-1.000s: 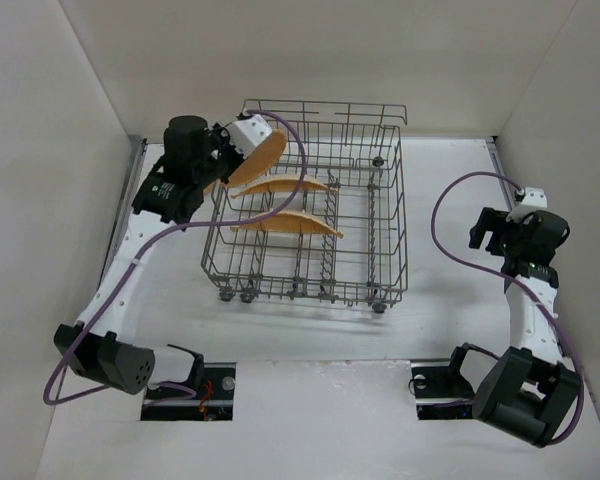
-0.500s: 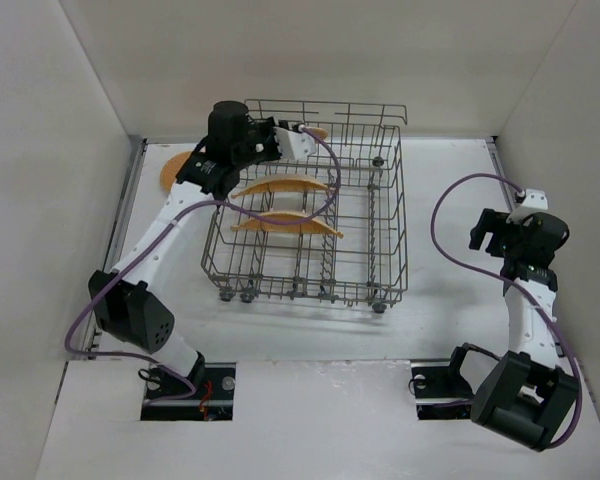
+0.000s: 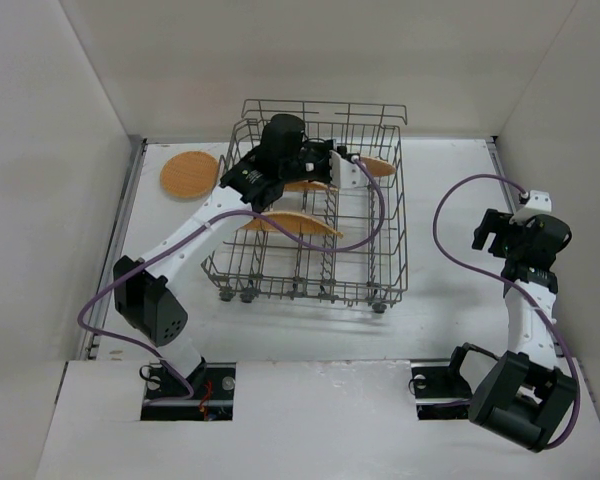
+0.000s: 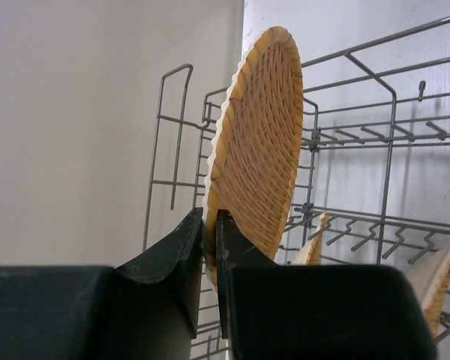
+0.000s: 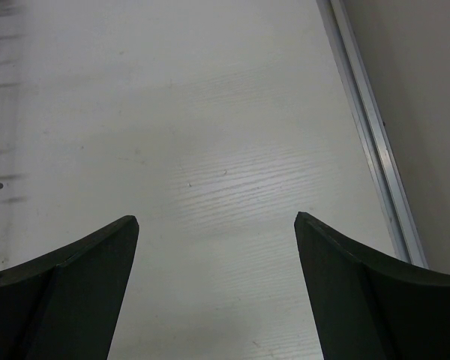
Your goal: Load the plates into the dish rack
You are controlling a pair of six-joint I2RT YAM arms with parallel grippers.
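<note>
White walls and a pale table box in the scene. At its centre, the left claw is clamped tight on the lower rim of a held plate, its black fingers pressed to either side of the woven disc. The plate stands on edge, close to upright, with the rack wires rising behind it.

Seen from above, claw and plate hang over the rack's back right part, inside its wire outline. Whether the plate's edge has reached the tines cannot be told. The left arm stretches in over the rack's back left corner.

Two more plates stand on edge inside the rack. The front plate sits left of the rack's middle. The rear plate is just behind it, partly hidden under the arm.

A flat plate lies on the table beside the rack's back left corner, apart from the wires.

Well to the right of the rack, the right claw hangs with its jaws spread wide and nothing between them, bare table below. A metal rail runs along the table edge on the side away from the rack.
</note>
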